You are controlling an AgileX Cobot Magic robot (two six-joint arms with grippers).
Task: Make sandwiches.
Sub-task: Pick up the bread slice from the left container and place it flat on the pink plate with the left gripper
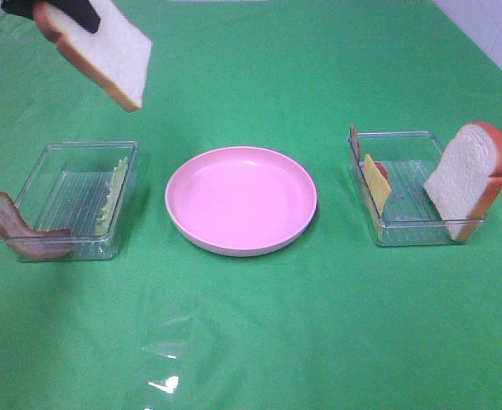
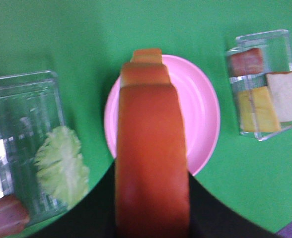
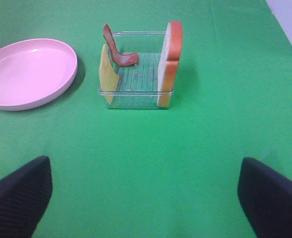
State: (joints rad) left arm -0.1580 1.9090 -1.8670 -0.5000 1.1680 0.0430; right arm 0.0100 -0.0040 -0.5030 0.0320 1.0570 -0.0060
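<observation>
My left gripper (image 1: 67, 15) hangs high over the back left of the table, shut on a white bread slice (image 1: 106, 53) with an orange-brown crust (image 2: 151, 158). At the middle of the table lies the round pink plate (image 1: 241, 201), bare. The left clear tray (image 1: 76, 201) holds pale green lettuce (image 1: 114, 192) and a bacon strip (image 1: 20, 231) draped over its front corner. The right clear tray (image 1: 413, 192) holds a second bread slice (image 1: 469, 179), yellow cheese (image 1: 375, 184) and bacon (image 3: 116, 49). My right gripper (image 3: 145, 198) is open and holds nothing, on the near side of that tray. No sandwiches are in view, only separate parts.
A green cloth covers the whole table (image 1: 319, 342). A small shiny crease (image 1: 166, 384) shows near the front edge. A white wall strip (image 1: 490, 34) borders the far right corner.
</observation>
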